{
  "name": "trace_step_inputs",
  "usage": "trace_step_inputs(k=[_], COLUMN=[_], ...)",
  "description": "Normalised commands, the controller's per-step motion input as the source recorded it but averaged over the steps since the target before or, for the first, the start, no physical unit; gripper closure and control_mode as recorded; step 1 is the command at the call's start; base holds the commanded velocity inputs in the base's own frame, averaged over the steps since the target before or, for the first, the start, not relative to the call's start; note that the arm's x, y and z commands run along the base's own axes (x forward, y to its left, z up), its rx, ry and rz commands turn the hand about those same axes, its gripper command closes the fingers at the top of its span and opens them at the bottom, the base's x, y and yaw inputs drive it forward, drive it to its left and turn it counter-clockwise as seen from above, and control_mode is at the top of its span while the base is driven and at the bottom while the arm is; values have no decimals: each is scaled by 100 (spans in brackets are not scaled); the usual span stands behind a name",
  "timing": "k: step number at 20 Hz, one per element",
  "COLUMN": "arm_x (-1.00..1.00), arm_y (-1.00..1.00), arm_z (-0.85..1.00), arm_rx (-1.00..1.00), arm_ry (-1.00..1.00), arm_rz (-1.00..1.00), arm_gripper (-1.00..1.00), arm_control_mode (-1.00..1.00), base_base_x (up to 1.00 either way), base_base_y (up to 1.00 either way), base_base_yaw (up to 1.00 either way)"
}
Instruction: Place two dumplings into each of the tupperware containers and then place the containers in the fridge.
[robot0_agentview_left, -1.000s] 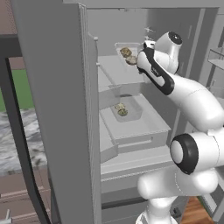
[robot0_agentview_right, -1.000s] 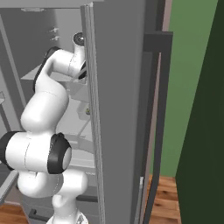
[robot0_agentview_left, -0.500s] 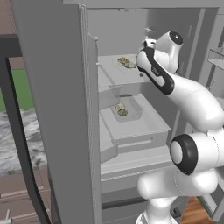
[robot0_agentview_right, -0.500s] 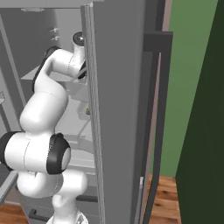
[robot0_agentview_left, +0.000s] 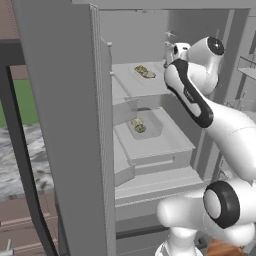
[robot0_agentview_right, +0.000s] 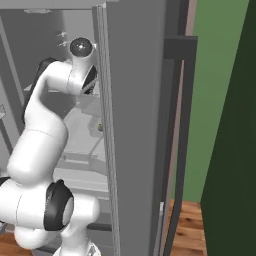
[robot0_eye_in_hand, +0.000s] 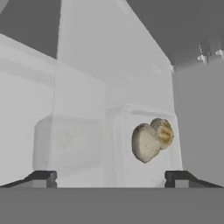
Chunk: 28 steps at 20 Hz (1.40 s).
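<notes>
1. Fridge (robot0_agentview_left: 75, 125): tall grey cabinet across the left base view, its door edge standing in the left half of the frame and pale shelves stacked to the right of it.
2. Robot arm (robot0_agentview_left: 220, 125): white with dark joints, rising from the lower right of the left base view to the upper shelf at upper right; in the right base view it occupies the left side.
3. Upper tupperware container (robot0_agentview_left: 145, 74): translucent tub on the top shelf, upper centre of the left base view, holding two dumplings (robot0_agentview_left: 143, 71); in the hand view they lie right of centre.
4. Lower tupperware container (robot0_agentview_left: 145, 125): on the shelf below, frame centre, with another dumpling pair (robot0_agentview_left: 138, 125).
5. Gripper (robot0_eye_in_hand: 109, 177): fingertips spread wide at the bottom corners of the hand view, holding nothing.
</notes>
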Motion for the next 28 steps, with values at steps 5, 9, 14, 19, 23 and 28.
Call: trace_step_inputs(k=[5,9,14,19,23,28], arm_x=[-100,-100,-100,-99,-91,-74], arm_y=[10,1,0,0,-1,0], arm_z=[7,0,-11,-22,-19,-23], arm_rx=[-5,-2,-4,-2,-2,-7], arm_ry=[4,10,15,20,15,10], arm_rz=[-2,0,0,0,0,0], arm_gripper=[-100,-100,-100,-100,-100,-100], arm_control_mode=[-100,-100,-100,-100,-100,-100], base_base_x=[0,0,0,0,0,0], base_base_y=[0,0,0,0,0,0], base_base_yaw=[0,0,0,0,0,0])
